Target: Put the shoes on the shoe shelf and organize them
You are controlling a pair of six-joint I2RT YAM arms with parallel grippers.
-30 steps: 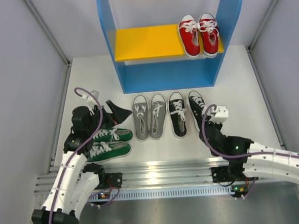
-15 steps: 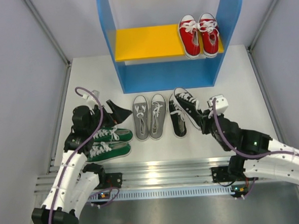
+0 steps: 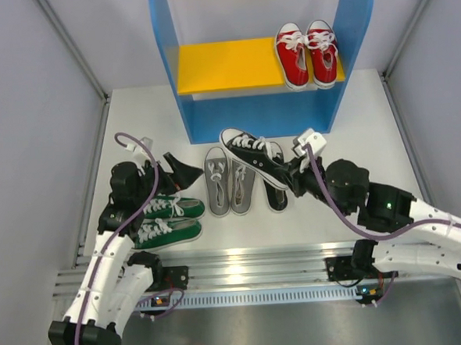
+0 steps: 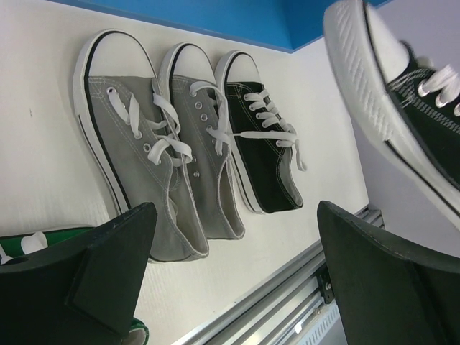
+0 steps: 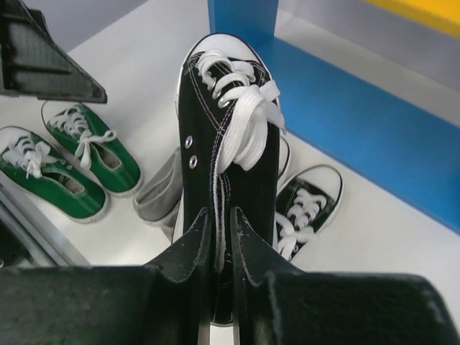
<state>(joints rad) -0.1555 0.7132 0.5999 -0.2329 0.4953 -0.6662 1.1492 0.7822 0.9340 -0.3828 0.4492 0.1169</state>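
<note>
- Top of the shoe shelf (image 3: 166, 59) is cut off for you; red shoes (image 3: 308, 54) sit on its yellow board (image 3: 224, 63).
- Your right gripper (image 3: 293, 171) clamps the raised black shoe (image 3: 249, 150), half hiding its mate (image 3: 276, 191).
- Your left gripper (image 3: 185, 171) gapes empty by the green pair (image 3: 167, 220), left edge.

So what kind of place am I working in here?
Probably a robot test cell, not a home: plain grey partition walls either side, an aluminium rail along the near edge, a shoe shelf on a white tabletop.

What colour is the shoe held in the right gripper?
The shoe is black with white laces; right wrist view shows it best.
</note>
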